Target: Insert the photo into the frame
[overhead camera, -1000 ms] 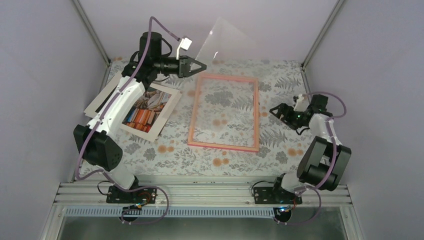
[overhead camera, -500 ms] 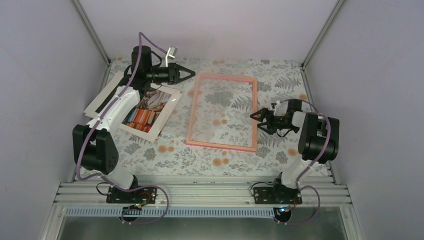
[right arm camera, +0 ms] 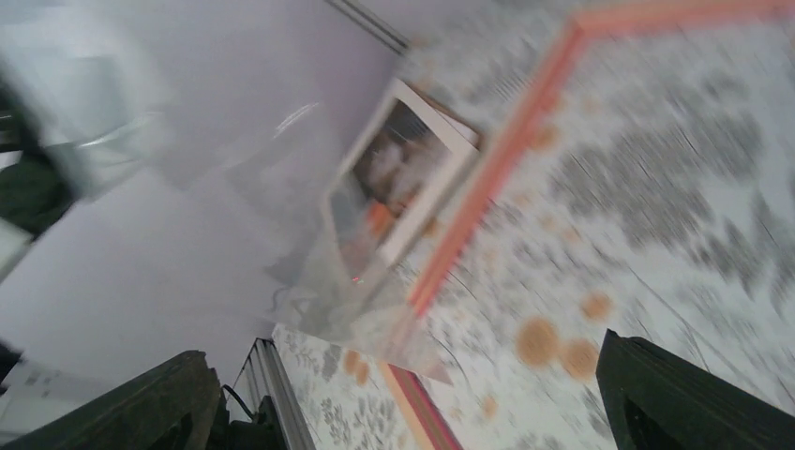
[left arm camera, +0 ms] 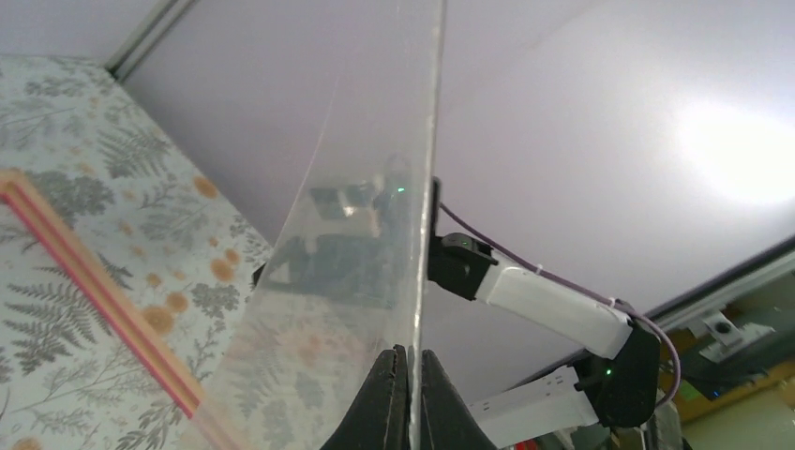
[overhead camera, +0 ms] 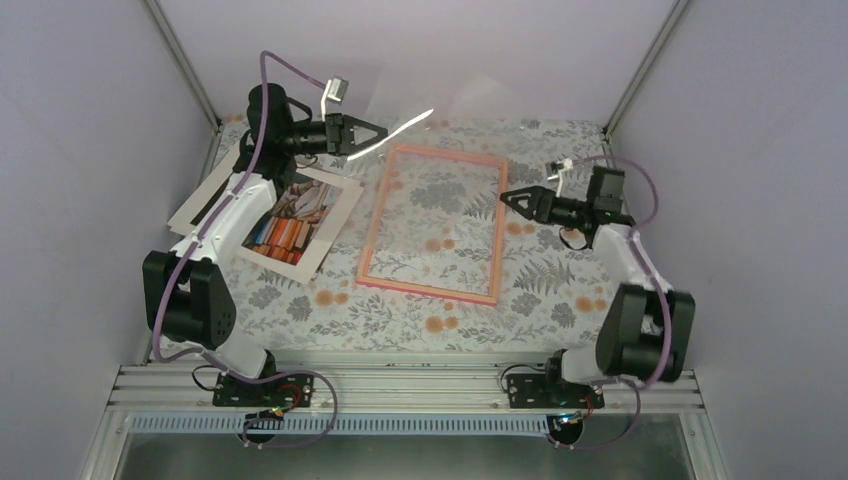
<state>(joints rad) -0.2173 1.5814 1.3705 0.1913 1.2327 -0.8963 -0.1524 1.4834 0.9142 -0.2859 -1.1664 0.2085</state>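
Photo (overhead camera: pixel 300 222): rect. paper print w/ white border, stacked colourful books showing. It lies flat, picture side up, on the floral-patterned surface (overhead camera: pixel 400 322), just left of the frame (overhead camera: pixel 426 292) and apart from it. The left arm crosses above its left part.

Frame: thin bright-pink rectangle, flat on the surface approx. mid-way across, slightly skewed. The floral pattern shows through its opening.

A pale flat sheet (overhead camera: pixel 195 200) lies under the photo's outer side and sticks out further left, away from the frame.

Left hand (overhead camera: pixel 378 132) is raised off the surface beyond the frame's far-left corner. Its fingers (left arm camera: pixel 386 403) are pinched tight on the edge of a thin clear pane (overhead camera: pixel 410 122). The pane is held in the air, tilted, above the frame's far edge. In the left wrist view it's nearly edge-on, rising from betw. the fingertips, w/ the right arm visible past it.

Right hand (overhead camera: pixel 510 200) hovers just beside the frame's right edge, toward the far-right corner, pointing at the frame. Its fingers (right arm camera: pixel 689 398) are spread wide w/ nothing gripped. The right wrist view is blurred but shows the frame's pink edge w/ the photo beyond it.
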